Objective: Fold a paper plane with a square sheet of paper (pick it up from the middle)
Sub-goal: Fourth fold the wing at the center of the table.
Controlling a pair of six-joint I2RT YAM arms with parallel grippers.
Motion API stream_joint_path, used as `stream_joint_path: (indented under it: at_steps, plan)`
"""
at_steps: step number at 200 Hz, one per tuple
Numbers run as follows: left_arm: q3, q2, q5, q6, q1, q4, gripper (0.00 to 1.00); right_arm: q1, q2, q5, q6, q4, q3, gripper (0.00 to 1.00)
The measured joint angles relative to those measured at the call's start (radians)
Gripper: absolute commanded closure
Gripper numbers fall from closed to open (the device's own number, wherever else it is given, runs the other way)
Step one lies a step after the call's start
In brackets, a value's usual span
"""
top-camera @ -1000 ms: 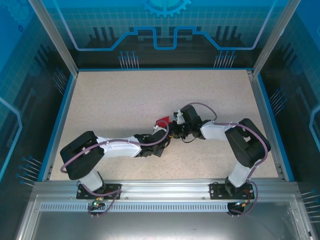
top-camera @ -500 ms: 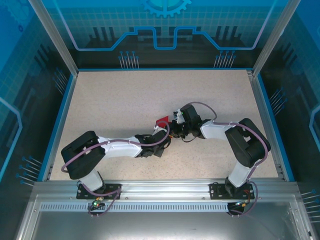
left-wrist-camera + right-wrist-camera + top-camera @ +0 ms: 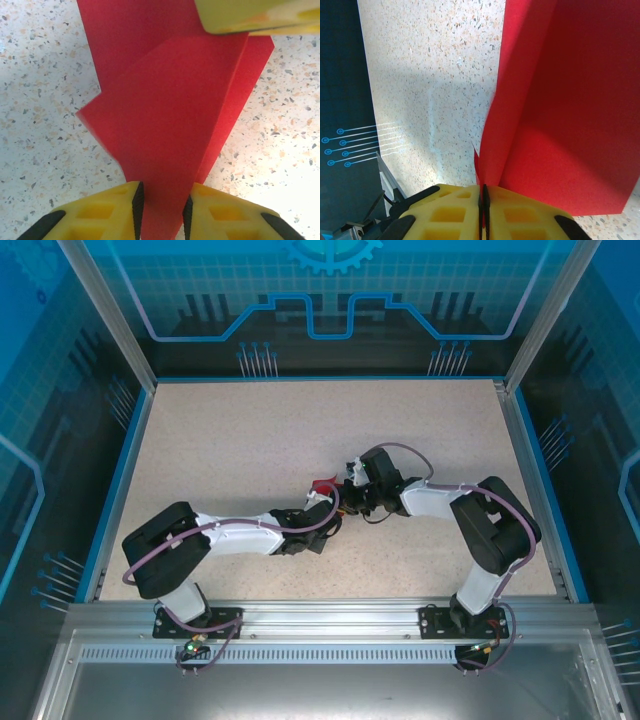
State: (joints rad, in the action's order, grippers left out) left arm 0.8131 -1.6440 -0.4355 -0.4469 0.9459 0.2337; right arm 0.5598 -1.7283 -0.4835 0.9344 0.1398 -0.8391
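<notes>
Around the narrow lower end of the red paper, the left gripper (image 3: 161,205) stood at a narrow setting, its 2 yellow fingers (image 3: 100,215) standing apart on either side of the layers. The right gripper (image 3: 482,192) was clamped fully, its fingers meeting with only an edge of the same paper between them.

Between the 2 grippers, the square sheet of paper (image 3: 170,115) was already folded into overlapping layers, with 1 slanted flap lying over a broader panel. From above it showed as a small red patch near the middle of the speckled counter (image 3: 250,440). Whether any part of it rested on the counter could not be told.

Judged from its look, the sheet would handle as very light, thin and limp. It would likely sag wherever unsupported, take a permanent crease from any stray pinch, and tear if the 2 grippers pulled apart. Smooth paper might also slide out of a light hold. The safest places to hold seemed to be the doubled layers close to a crease, where it is stiffest, rather than a single loose corner.
</notes>
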Motion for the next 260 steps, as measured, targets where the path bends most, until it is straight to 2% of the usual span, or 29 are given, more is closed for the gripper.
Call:
stream_joint_path:
  at_steps: [38, 83, 186, 210, 260]
  plan:
    - [0.004, -0.005, -0.018, 0.000, 0.000, 0.001, 0.67, 0.000, 0.000, 0.000, 0.000, 0.000, -0.001, 0.90]
    - [0.011, -0.021, -0.025, 0.000, 0.001, 0.001, 0.71, 0.000, 0.000, 0.000, 0.000, -0.002, -0.001, 0.90]
    - [0.015, -0.026, -0.040, 0.000, 0.002, 0.001, 0.86, 0.000, 0.000, 0.000, 0.000, -0.006, -0.001, 0.90]
    - [0.015, -0.026, -0.041, 0.000, 0.002, 0.001, 0.90, 0.000, 0.000, 0.000, 0.000, -0.006, -0.001, 0.87]
    - [0.012, -0.022, -0.034, 0.000, -0.004, -0.007, 0.95, -0.008, 0.008, 0.012, -0.014, -0.038, -0.001, 0.70]
